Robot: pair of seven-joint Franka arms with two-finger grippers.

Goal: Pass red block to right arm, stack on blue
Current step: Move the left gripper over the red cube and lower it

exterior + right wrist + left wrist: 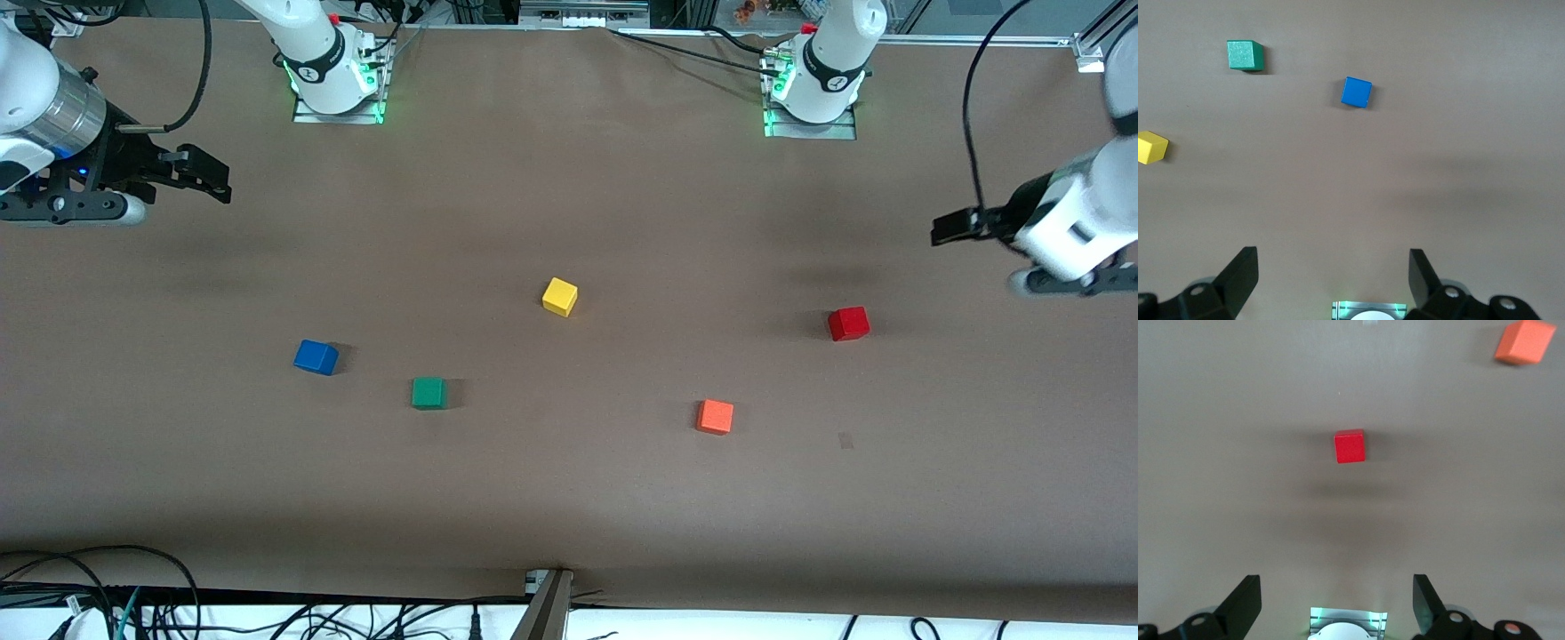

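Observation:
The red block [849,324] lies on the brown table toward the left arm's end; in the left wrist view [1349,446] it sits ahead of the open fingers. My left gripper [1076,281] [1337,607] hangs open and empty in the air beside the red block, toward the table's end. The blue block [316,356] lies toward the right arm's end and shows in the right wrist view [1357,92]. My right gripper [80,206] [1333,283] is open and empty, high over the table's right-arm end, apart from the blue block.
A green cube [428,392] [1245,55] lies beside the blue block. A yellow cube [560,296] [1151,147] sits mid-table. An orange-red cube [715,416] [1525,341] lies nearer the front camera than the red block. Cables run along the table's front edge.

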